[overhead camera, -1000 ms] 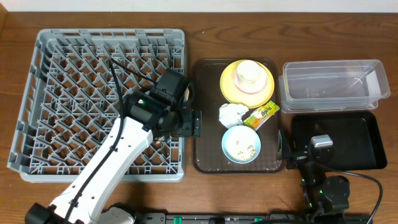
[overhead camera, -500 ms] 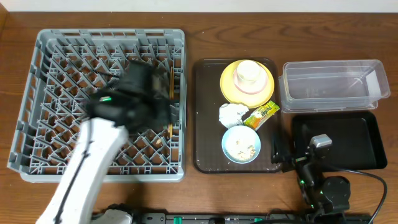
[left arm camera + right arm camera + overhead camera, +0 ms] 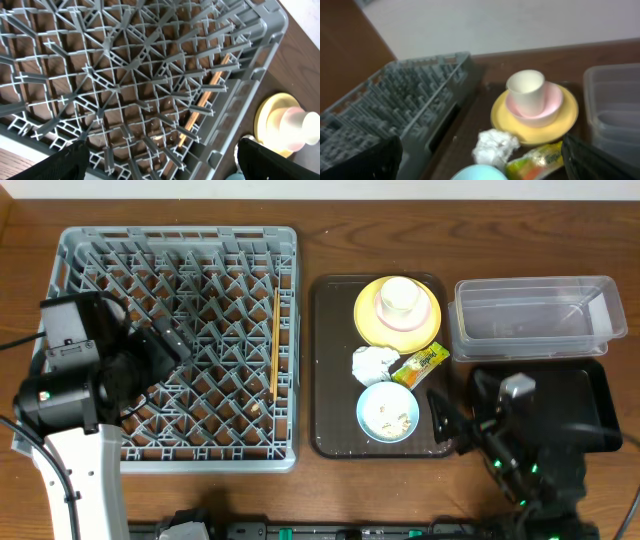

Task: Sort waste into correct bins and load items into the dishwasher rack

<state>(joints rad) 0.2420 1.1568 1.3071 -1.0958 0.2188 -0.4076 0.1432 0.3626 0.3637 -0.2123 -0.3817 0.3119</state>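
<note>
Wooden chopsticks (image 3: 274, 345) lie in the rack (image 3: 180, 232); I list plate (image 3: 368, 322), cup (image 3: 400, 297), blue bowl (image 3: 388, 412), napkin (image 3: 372, 364) and packet (image 3: 420, 364) as left on the tray (image 3: 330, 390), with left gripper (image 3: 162, 152) and right gripper (image 3: 480, 155) both spread and empty.

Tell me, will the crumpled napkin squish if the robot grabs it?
Probably: the napkin is a loose, crumpled wad, so it should squash and feel very light. Its lumpy shape likely keeps it from rolling. A push might bump the packet lying beside it.

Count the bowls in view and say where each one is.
2. One pale bowl sits on the plate with the cup in it. One blue bowl, holding scraps, sits on the tray by the napkin. Nothing seems to hide another.
</note>
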